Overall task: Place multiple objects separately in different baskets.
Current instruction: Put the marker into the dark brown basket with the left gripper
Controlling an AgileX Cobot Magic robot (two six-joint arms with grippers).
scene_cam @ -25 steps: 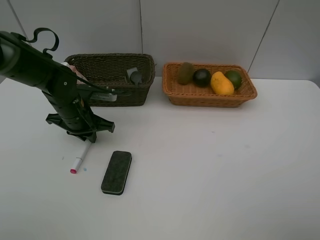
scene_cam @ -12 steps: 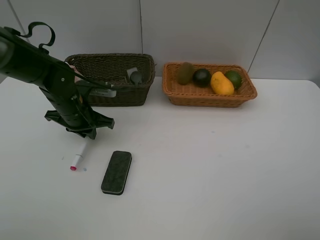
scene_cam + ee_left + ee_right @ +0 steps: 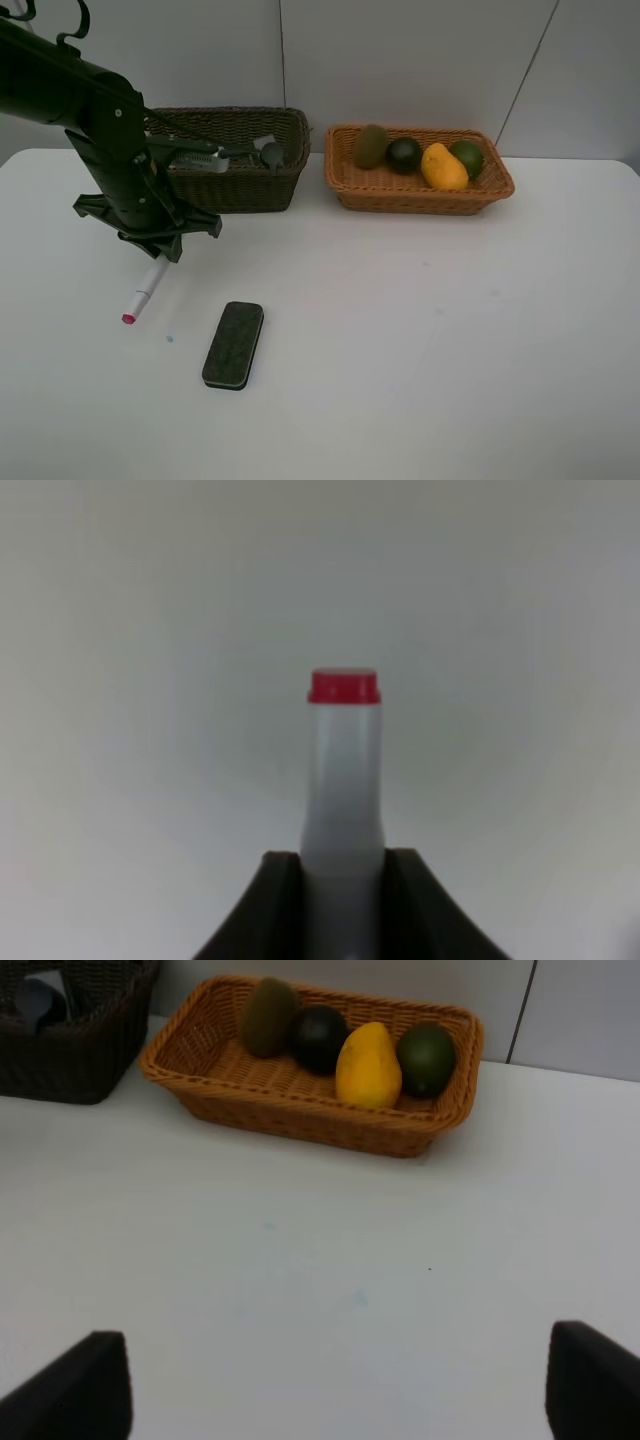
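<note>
The left gripper [image 3: 160,255] has its two dark fingers [image 3: 262,905] clamped on the white marker [image 3: 144,293], which sticks out past the fingertips with its red cap [image 3: 343,686] at the far end. From the high camera the marker slants down and away from the fingers toward the white table [image 3: 420,350]; whether the cap touches the surface I cannot tell.

Just beyond that cap and to the side lies the black eraser [image 3: 233,344], flat on the table and apart from the marker. Behind the left arm stands the dark wicker basket [image 3: 255,185] — a dark grey bottle [image 3: 271,153] shows inside it near the far end, only the left part of its inside is hidden by the arm.

The right gripper [image 3: 330,1390] holds nothing — its fingers [image 3: 590,1380] stand wide apart with bare table between them. Well ahead of those fingertips sits the orange-tan basket [image 3: 300,1120], and in it, in a row, are the brown kiwi [image 3: 266,1016], the dark mangosteen [image 3: 319,1037], the yellow mango [image 3: 368,1064] and the green lime [image 3: 426,1058], each touching or just beside the next.
</note>
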